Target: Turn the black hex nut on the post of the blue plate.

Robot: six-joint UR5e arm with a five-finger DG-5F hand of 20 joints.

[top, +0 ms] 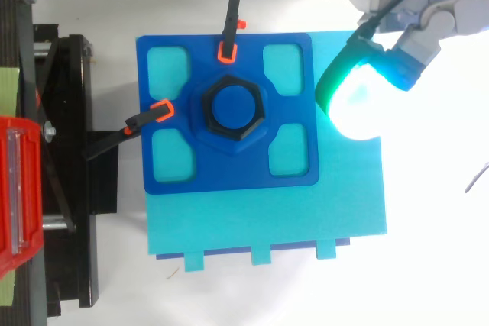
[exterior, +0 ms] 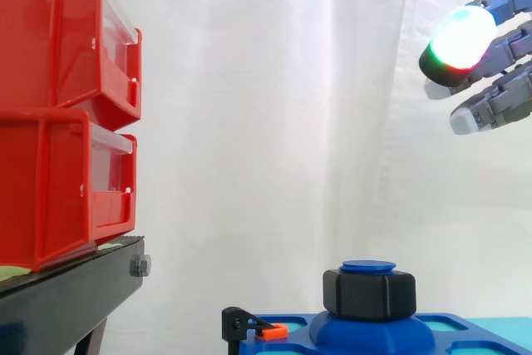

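Observation:
A black hex nut [exterior: 369, 293] [top: 232, 112] sits on the blue post [top: 233, 107] at the middle of the blue plate [top: 229, 173]. My hand [exterior: 499, 56] [top: 428, 13] hovers high above and to the right of the nut, well clear of it. Its fingers [exterior: 486, 114] are stretched out and relaxed, holding nothing. One fingertip pad [exterior: 457, 39] glows white and green. In the top view the hand is off the plate's right edge, over the cyan base [top: 344, 188].
Two stacked red bins [exterior: 66, 114] stand on a black stand [exterior: 75, 288] at the left. Two black clamps with orange tips [top: 229, 36] [top: 145, 116] hold the plate at its top and left edges. A white curtain hangs behind.

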